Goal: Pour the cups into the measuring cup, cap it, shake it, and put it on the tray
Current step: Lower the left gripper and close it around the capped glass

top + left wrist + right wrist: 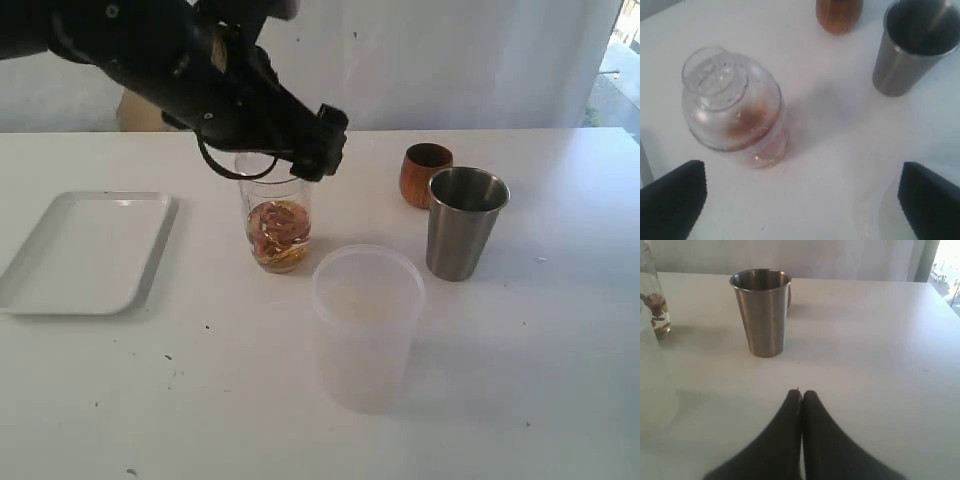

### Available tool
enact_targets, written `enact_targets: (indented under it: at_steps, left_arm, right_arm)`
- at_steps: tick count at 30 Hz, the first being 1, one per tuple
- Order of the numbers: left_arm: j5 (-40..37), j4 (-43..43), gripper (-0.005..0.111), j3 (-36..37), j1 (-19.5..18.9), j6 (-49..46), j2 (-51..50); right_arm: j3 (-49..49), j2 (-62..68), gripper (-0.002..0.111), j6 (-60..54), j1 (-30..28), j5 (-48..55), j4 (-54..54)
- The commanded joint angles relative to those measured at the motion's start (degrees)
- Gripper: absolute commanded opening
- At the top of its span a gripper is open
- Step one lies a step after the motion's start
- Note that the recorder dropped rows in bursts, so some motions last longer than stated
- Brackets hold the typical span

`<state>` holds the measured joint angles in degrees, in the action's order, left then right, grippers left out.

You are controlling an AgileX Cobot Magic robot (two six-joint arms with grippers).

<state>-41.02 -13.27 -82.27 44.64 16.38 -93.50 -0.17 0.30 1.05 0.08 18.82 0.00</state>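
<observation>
The measuring cup (pixel 278 225) stands upright mid-table with brown bits in amber liquid, and a clear domed cap seems to sit on it (pixel 715 77). My left gripper (pixel 800 172) hovers above and just beside its top (pixel 318 148), open, fingers (pixel 675 197) spread wide with nothing between them. The steel cup (pixel 465 222) (pixel 912 50) (pixel 761 310) and the brown wooden cup (pixel 425 173) (pixel 839 14) stand upright at the right. The white tray (pixel 85 250) lies at the left. My right gripper (pixel 801 392) is shut and empty, low over the table in front of the steel cup.
A wide frosted translucent container (pixel 367 325) (pixel 650 370) stands in front of the measuring cup, nearer the camera. The left arm (pixel 180 60) reaches in from the upper left. A white wall backs the table.
</observation>
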Motion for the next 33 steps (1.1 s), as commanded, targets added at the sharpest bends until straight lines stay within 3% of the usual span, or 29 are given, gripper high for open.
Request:
enact_targets:
  at_steps: [1, 4, 5, 8, 12, 15, 21, 29, 33]
  left_arm:
    - [22.9, -0.7, 0.105, 10.5, 0.1, 1.8, 5.1]
    - [41.7, -0.7, 0.105, 22.3, -1.2, 1.6, 6.1]
    - [47.2, -0.4, 0.105, 26.6, -3.4, 1.8, 6.1]
    - [52.2, 2.5, 0.105, 30.2, -7.8, 1.9, 6.1]
    - [53.5, 2.4, 0.105, 32.7, -10.8, -0.3, 6.1]
    - [56.8, 2.4, 0.105, 35.2, -10.8, -5.4, 6.1]
    - [74.5, 4.3, 0.105, 40.5, -10.8, -5.7, 1.5]
    - [85.3, 4.4, 0.105, 40.8, -10.8, -7.9, -9.2]
    - [91.5, 11.3, 0.105, 40.8, -10.8, -11.3, -12.9]
  right_arm:
    - [0.2, -0.3, 0.0, 0.3, -0.3, -0.4, 0.0]
    - [0.2, -0.3, 0.0, 0.3, -0.3, -0.4, 0.0]
    - [0.2, -0.3, 0.0, 0.3, -0.3, -0.4, 0.0]
    - [0.2, -0.3, 0.0, 0.3, -0.3, -0.4, 0.0]
    - [0.2, -0.3, 0.0, 0.3, -0.3, -0.4, 0.0]
    - [0.2, -0.3, 0.0, 0.3, -0.3, -0.4, 0.0]
    - [0.2, -0.3, 0.0, 0.3, -0.3, -0.4, 0.0]
    - [0.2, -0.3, 0.0, 0.3, -0.3, -0.4, 0.0]
    - [0.2, -0.3, 0.0, 0.3, -0.3, -0.4, 0.0]
